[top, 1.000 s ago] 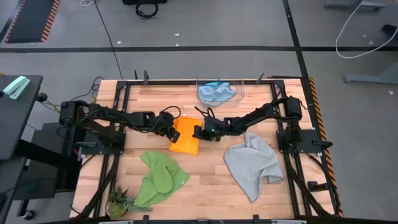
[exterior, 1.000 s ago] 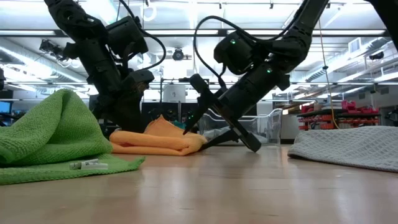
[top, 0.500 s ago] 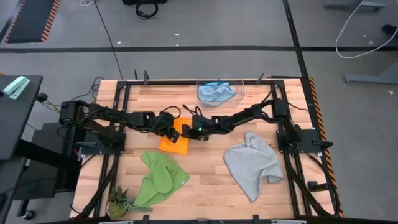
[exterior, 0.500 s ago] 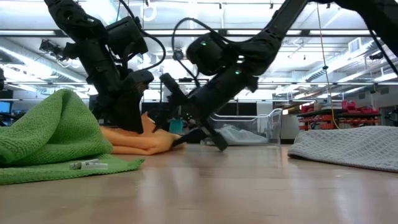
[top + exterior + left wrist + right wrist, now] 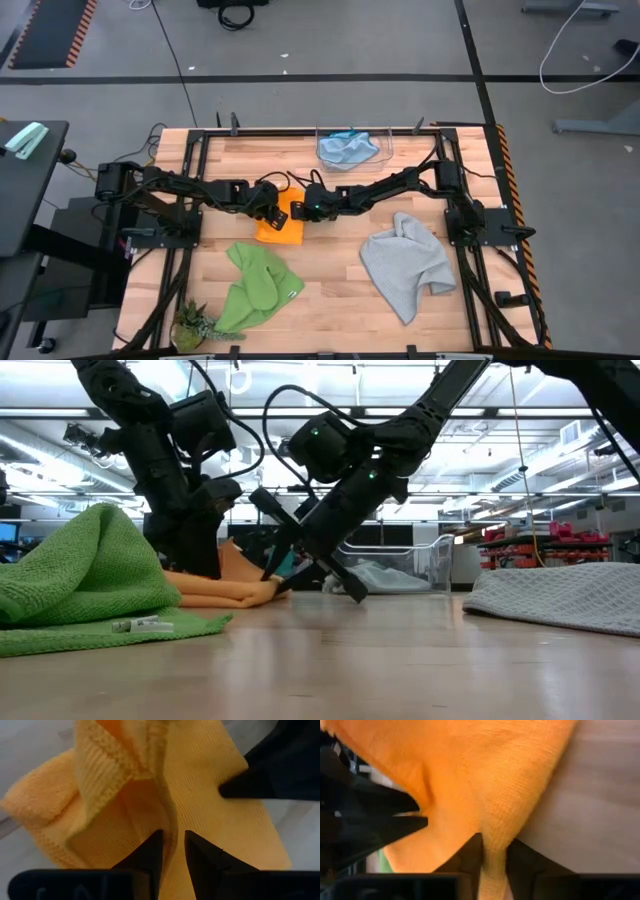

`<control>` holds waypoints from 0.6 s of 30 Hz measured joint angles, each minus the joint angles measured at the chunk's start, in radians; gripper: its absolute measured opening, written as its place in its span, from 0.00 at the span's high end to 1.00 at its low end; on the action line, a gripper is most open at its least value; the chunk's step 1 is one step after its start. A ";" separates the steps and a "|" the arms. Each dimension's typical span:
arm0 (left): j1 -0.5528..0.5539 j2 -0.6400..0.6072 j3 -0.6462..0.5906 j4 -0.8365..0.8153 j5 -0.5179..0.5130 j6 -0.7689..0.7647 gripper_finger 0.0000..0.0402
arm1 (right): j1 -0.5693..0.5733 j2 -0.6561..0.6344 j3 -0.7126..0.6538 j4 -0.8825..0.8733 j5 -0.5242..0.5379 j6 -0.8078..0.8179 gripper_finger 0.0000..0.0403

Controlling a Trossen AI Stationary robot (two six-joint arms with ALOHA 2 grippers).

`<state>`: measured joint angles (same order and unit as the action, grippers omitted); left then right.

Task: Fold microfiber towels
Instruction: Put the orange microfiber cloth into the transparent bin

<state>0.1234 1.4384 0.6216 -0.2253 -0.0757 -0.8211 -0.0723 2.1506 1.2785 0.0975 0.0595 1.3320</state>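
Arms reach inward, we see left gripper (image 5: 170,842) and right gripper (image 5: 494,850) each pinching the orange towel (image 5: 283,222).

Two matte black jointed arms, black cables looping off them, a green light glowing on one.

A wooden tabletop (image 5: 330,290) with a black metal frame (image 5: 196,150) along its edges stands on a grey floor (image 5: 300,50). A clear plastic bin (image 5: 384,143) sits at the tabletop's far edge. A small green and yellow plant-like object (image 5: 192,325) lies at the near left corner. Left of the tabletop is a dark desk (image 5: 25,190) carrying a pale green item (image 5: 25,139). Cables (image 5: 580,50) trail on the floor.
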 joint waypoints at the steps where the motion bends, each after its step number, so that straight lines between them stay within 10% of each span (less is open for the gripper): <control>1: 0.000 -0.001 0.000 0.000 -0.002 0.000 0.77 | 0.002 0.000 0.000 0.000 0.006 -0.001 0.87; 18: 0.002 -0.269 0.000 -0.210 -0.152 0.002 0.79 | 0.011 -0.036 -0.005 -0.092 0.073 -0.108 0.99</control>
<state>0.1255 1.1694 0.6217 -0.4350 -0.2280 -0.8192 -0.0611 2.1149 1.2734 0.0055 0.1324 1.2236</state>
